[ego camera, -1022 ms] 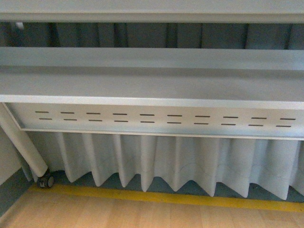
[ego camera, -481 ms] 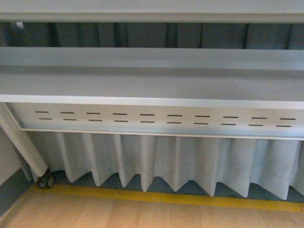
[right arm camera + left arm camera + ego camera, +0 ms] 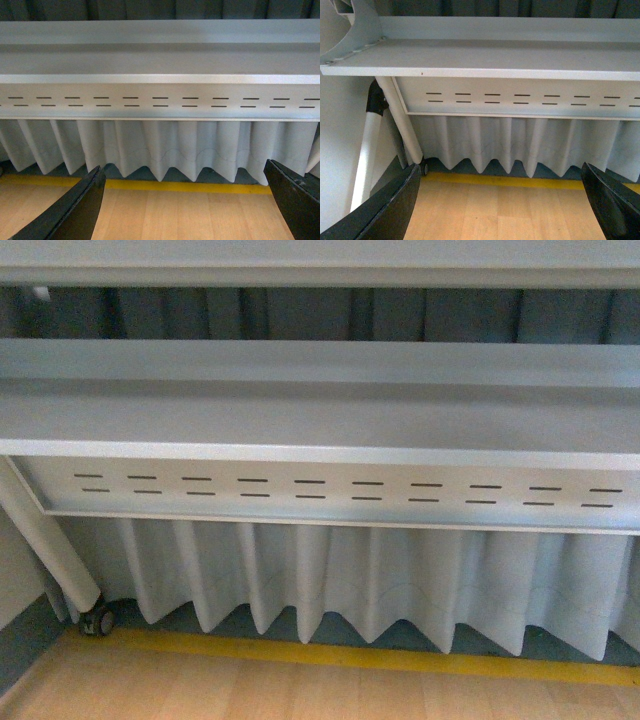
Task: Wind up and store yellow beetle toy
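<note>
1. No yellow beetle toy is seen in any view, so its place cannot be told.
2. Two grippers are counted: the left gripper (image 3: 502, 200) and the right gripper (image 3: 185, 202), each spread wide with nothing held.
3. One grey table (image 3: 320, 425), one slotted panel (image 3: 340, 490), one pleated curtain (image 3: 350, 580), one yellow floor strip (image 3: 330, 652) and one caster (image 3: 97, 620) at 8 o'clock are counted.
4. A blind reach may be risked, likely striking the table edge, because the toy is unlocated.
</note>
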Robot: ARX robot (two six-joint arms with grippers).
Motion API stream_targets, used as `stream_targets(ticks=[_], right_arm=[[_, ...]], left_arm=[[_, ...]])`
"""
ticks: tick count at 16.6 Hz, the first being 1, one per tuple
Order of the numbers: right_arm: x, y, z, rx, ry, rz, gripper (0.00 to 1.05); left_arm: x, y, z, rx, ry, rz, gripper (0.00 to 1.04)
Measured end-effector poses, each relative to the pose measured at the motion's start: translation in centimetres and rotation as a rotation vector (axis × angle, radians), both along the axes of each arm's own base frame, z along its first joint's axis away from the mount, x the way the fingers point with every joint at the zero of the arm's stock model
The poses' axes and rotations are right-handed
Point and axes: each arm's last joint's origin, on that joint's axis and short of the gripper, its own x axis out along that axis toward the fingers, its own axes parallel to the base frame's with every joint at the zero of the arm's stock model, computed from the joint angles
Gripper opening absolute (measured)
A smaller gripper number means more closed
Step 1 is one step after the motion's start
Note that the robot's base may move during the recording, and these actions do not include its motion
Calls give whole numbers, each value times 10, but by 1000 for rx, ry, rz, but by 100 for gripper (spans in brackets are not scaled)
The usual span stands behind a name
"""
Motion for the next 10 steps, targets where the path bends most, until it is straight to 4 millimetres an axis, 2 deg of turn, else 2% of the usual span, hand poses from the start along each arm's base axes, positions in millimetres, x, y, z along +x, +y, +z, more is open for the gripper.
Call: stream_targets(ticks=[10], right_arm=[[0, 0, 0, 0, 0, 0, 98]], left_arm=[[0, 0, 0, 0, 0, 0, 98]])
